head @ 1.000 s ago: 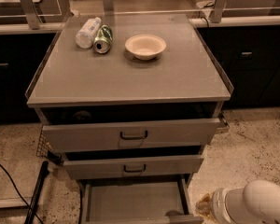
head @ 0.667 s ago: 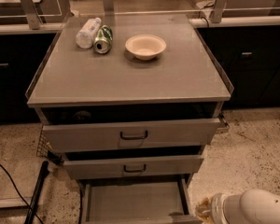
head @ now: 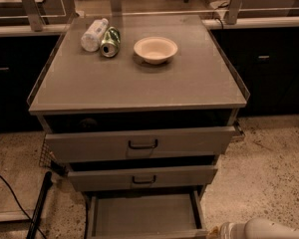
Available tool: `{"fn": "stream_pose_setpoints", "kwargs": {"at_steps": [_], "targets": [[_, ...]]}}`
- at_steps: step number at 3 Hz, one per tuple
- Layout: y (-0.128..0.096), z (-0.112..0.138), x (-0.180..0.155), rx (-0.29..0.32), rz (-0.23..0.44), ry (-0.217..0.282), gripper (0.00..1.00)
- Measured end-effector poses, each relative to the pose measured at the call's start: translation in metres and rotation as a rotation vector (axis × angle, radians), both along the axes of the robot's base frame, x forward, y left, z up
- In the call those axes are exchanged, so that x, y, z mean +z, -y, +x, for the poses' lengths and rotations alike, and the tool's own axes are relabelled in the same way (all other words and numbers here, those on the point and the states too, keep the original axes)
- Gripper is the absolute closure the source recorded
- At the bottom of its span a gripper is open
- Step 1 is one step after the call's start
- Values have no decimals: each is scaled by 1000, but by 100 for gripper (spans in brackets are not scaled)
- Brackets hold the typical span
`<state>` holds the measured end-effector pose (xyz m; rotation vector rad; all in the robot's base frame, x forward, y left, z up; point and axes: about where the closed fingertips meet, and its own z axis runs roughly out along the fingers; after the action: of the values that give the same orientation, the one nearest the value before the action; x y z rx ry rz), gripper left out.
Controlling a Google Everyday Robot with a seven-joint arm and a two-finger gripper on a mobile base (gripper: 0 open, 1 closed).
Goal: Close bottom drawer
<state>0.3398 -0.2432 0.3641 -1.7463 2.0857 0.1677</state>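
Bottom drawer (head: 142, 215) stands pulled well out at the lower frame edge, under the middle drawer (head: 142, 177). The hand (head: 224, 231) sits low at right, just beside the drawer's front right corner, and whether it is open or closed cannot be told. Judged best: shift the hand left to mid-front and push straight back along the runners, since a shove at the corner could rack the drawer and jam it. Containers, on the table (head: 139, 88): bottle (head: 93, 34) and can (head: 110, 41) lie on their sides, contents unseen; the bowl (head: 155, 49) looks empty; the bottom drawer's visible inside is bare grey.
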Motion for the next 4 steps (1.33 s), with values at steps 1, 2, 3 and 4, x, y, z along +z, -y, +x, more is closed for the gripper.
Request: {"fn": "stream_pose_setpoints", "kwargs": {"at_steps": [1, 2, 3, 4], "targets": [[-8, -18, -28, -3, 27, -54, 100], [-8, -18, -28, -3, 27, -54, 100], [-9, -20, -52, 8, 53, -49, 100], [-6, -22, -101, 17, 100, -38, 100]]}}
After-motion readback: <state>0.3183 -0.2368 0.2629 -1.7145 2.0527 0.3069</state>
